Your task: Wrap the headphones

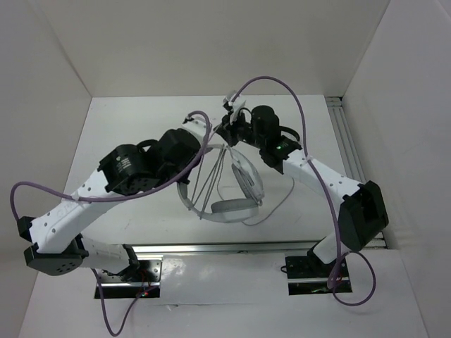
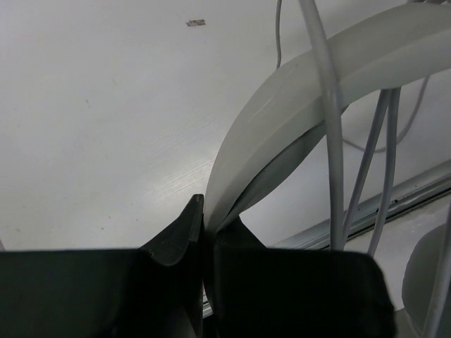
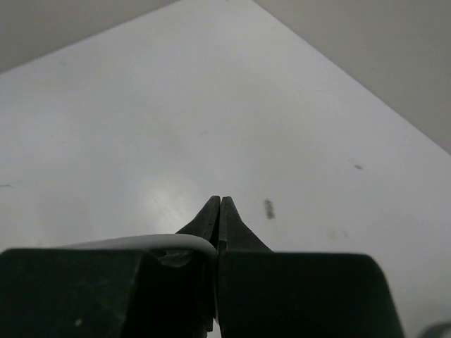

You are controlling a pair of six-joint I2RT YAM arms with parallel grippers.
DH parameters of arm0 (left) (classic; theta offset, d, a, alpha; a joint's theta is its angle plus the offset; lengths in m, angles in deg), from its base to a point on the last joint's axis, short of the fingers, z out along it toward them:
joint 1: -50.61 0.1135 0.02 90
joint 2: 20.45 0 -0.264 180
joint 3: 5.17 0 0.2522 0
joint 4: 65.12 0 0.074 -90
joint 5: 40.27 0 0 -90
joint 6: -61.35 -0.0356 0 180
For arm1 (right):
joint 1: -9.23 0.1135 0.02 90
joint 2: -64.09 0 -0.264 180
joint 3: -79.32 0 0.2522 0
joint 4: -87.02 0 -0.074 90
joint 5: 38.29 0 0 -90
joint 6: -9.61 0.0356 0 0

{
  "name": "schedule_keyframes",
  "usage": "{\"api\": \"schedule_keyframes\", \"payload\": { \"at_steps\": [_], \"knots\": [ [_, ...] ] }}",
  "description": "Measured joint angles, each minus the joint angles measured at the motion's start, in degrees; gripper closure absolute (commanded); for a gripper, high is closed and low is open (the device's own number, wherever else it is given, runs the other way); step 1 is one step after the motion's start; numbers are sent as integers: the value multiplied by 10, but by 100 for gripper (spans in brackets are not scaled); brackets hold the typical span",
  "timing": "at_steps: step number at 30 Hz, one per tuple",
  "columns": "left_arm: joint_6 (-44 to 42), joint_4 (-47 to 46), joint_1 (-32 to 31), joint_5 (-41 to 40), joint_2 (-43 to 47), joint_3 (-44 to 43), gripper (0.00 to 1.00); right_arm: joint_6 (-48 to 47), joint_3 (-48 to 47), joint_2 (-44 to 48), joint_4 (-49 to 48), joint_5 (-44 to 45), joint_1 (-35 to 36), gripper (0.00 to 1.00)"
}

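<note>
Held up above the white table (image 1: 134,127), at centre frame, are the large white and light-grey over-ear headphones (image 1: 232,209). The left gripper (image 2: 206,218) is clamped on their wide headband (image 2: 282,105). The right gripper (image 3: 219,205), upper centre, is pinched closed, seemingly on the thin grey cable (image 3: 141,241).

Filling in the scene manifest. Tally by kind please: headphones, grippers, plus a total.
headphones: 1
grippers: 2 (left gripper, right gripper)
total: 3
</note>
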Motion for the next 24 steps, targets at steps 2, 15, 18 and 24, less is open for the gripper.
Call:
{"api": "schedule_keyframes", "payload": {
  "at_steps": [2,15,18,24],
  "knots": [
    [14,35,-1,-23,-12,-54,100,38,4,-21,-43,-49,10,100],
    [56,76,3,-78,-95,-23,100,166,45,-26,-146,42,-44,100],
    [73,48,7,-88,-94,-33,100,169,45,-19,-143,36,-72,100],
    [76,38,12,-85,-94,-42,100,181,88,3,-154,27,-103,100]
  ]
}}
